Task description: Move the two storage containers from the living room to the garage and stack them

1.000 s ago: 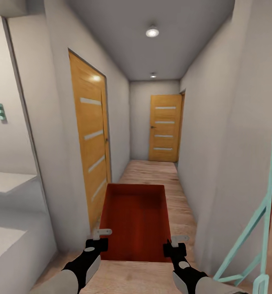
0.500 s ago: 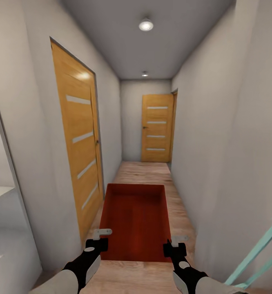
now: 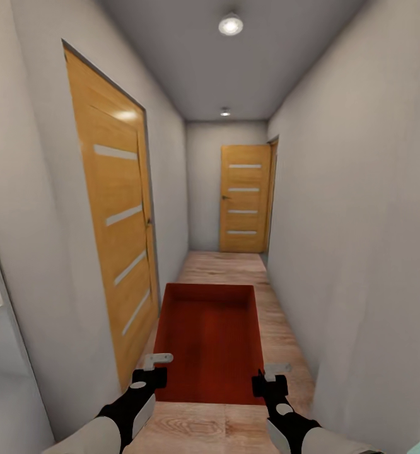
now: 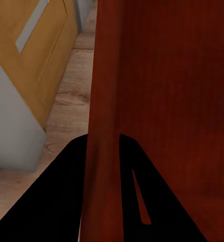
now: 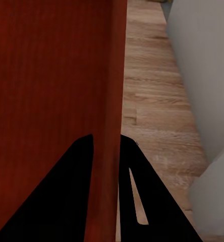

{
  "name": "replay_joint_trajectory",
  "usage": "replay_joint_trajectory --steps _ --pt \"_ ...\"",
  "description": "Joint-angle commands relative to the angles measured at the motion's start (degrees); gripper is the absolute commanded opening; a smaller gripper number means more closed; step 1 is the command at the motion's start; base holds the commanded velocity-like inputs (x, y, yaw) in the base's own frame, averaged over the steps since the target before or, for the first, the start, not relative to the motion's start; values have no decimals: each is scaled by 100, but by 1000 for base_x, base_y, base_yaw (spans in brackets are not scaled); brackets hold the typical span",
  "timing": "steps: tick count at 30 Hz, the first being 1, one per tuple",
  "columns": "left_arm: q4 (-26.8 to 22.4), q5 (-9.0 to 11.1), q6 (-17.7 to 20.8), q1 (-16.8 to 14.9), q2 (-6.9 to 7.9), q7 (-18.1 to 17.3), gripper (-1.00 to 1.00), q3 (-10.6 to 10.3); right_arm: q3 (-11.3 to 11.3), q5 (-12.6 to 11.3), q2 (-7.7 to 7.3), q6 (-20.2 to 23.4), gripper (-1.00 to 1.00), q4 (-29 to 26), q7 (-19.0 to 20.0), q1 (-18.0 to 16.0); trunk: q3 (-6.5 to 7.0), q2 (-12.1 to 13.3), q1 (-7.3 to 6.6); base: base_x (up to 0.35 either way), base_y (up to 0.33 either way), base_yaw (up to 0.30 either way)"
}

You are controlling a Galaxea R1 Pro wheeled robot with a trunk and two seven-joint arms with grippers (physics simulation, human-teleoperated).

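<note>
Both grippers clamp the near corners of a reddish-brown, shallow, lidless storage container (image 3: 209,343), the left gripper (image 3: 151,371) pinching its left wall and the right gripper (image 3: 270,378) its right wall, each wall running between the black fingers (image 4: 56,201). Held level ahead of the arms, the bin hangs above a light wood plank floor (image 3: 222,268) in a narrow grey-walled corridor with orange slatted doors (image 3: 243,198).

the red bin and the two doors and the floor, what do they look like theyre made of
Storage container: looks like stained wood, with thin walls in deep reddish-brown and a faint streaky grain; the render leaves it open. Near door and far door: honey-coloured wood veneer with visible grain, a gloss highlight and pale inset strips, perhaps glass. Hallway floor: light wood planks, with seams and grain showing.
</note>
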Motion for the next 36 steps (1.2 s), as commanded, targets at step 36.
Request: replay_joint_trajectory --steps 36 --pt "18 -11 -34 -2 -2 352 -100 75 -188 -100 -5 -105 -100 -10 -91 -11 0 -7 4 322 0 -51"
